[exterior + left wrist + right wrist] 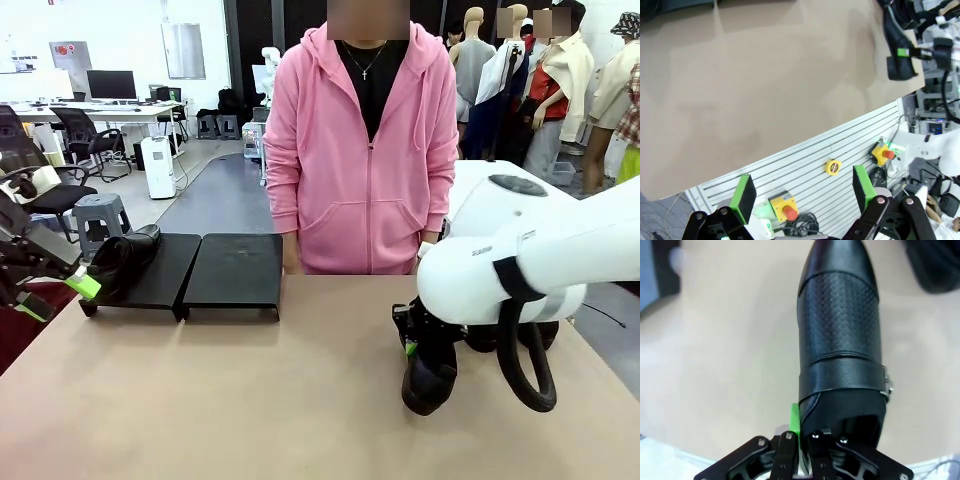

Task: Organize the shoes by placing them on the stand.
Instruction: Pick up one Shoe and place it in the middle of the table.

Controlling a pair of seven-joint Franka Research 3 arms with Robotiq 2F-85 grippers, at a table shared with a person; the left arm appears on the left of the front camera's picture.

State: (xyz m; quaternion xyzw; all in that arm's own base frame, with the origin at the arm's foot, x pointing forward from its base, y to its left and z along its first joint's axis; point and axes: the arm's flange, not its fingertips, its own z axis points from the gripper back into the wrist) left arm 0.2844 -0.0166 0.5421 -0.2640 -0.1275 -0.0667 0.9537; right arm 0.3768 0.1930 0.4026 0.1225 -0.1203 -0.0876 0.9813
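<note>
Front view shows several shoes point(125, 255) point(428, 378), one on the stand point(235, 270) at 10 o'clock, one pinched by the right gripper point(410, 345) at 4 o'clock, left gripper point(802, 180) spread, tan table point(250, 410), office.

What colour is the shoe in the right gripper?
Black shoe, upper with a woven-pattern band; clearest in the right wrist view.

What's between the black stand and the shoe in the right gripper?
Front view: just bare tan tabletop between the low black stand and glossy black loafer.

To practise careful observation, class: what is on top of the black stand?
One black shoe lies on the stand's left section. The shelf surface beneath that shoe is covered, so unseen.
</note>
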